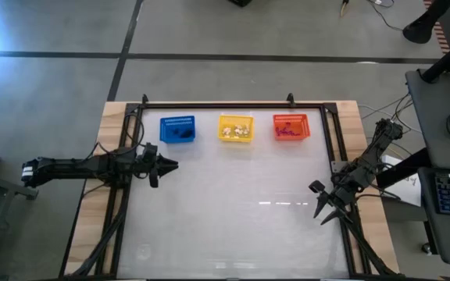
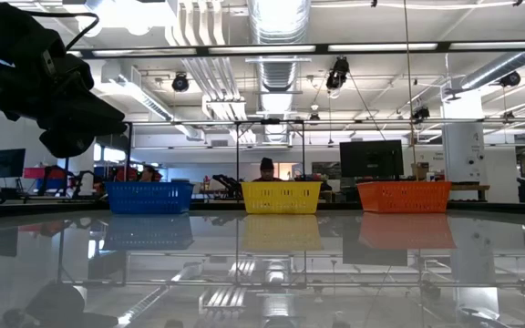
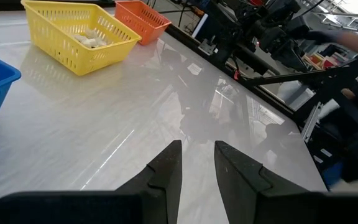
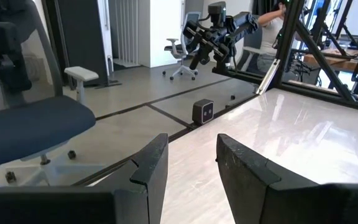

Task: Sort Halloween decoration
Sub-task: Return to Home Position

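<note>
Halloween decoration (image 1: 237, 131) sorted into three baskets along the far edge: black bits in blue basket (image 1: 177, 129), white in yellow basket (image 1: 236, 119), purple in orange-red basket (image 1: 291, 119). None seen loose on worktop (image 1: 233, 179). Left pincer (image 1: 172, 165) near blue basket, narrowly parted, empty. Right pincer (image 1: 321, 211) at right edge, spread, empty. Looks like the homing step; calls next for folding both arms to rest.
</note>
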